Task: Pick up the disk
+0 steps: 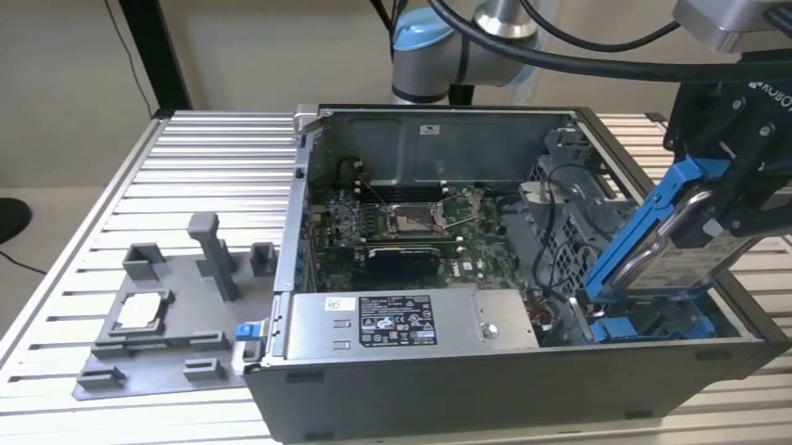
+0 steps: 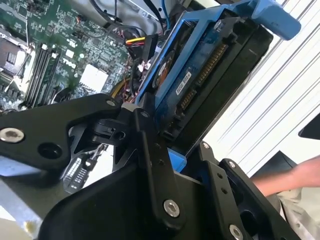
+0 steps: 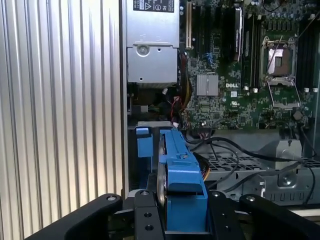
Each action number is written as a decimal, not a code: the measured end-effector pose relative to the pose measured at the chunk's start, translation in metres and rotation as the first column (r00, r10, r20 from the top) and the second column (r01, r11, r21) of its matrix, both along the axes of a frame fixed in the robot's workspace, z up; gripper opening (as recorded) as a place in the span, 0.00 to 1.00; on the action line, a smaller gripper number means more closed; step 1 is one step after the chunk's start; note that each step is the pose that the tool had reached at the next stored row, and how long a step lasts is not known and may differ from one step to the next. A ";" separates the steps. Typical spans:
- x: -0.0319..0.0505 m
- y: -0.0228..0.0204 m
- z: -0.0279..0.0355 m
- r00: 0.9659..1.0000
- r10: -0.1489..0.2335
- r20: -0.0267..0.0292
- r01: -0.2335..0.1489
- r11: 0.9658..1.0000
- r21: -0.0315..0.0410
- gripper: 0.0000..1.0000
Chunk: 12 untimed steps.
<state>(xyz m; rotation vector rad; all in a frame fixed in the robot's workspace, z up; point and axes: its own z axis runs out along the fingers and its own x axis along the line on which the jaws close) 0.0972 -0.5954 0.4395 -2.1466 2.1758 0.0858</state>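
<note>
The gripper (image 1: 724, 209) has its jaws clamped on the disk (image 1: 662, 246), tilted steeply over the case's (image 1: 495, 389) drive bay. Rigid, fairly heavy, shock-sensitive; best held across the blue bracket's (image 3: 182, 172) sides.

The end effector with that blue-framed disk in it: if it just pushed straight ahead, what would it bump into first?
Probably the blue bay inside the open computer case. The end effector grips the disk tilted above it, though depth is unclear.
</note>
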 end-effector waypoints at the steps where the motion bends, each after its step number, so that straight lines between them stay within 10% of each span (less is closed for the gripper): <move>1: 0.0006 0.0000 -0.0008 1.000 0.000 0.000 0.000 1.000 0.000 0.00; 12: 0.0026 0.0000 -0.0033 1.000 0.005 0.000 -0.005 1.000 0.000 0.00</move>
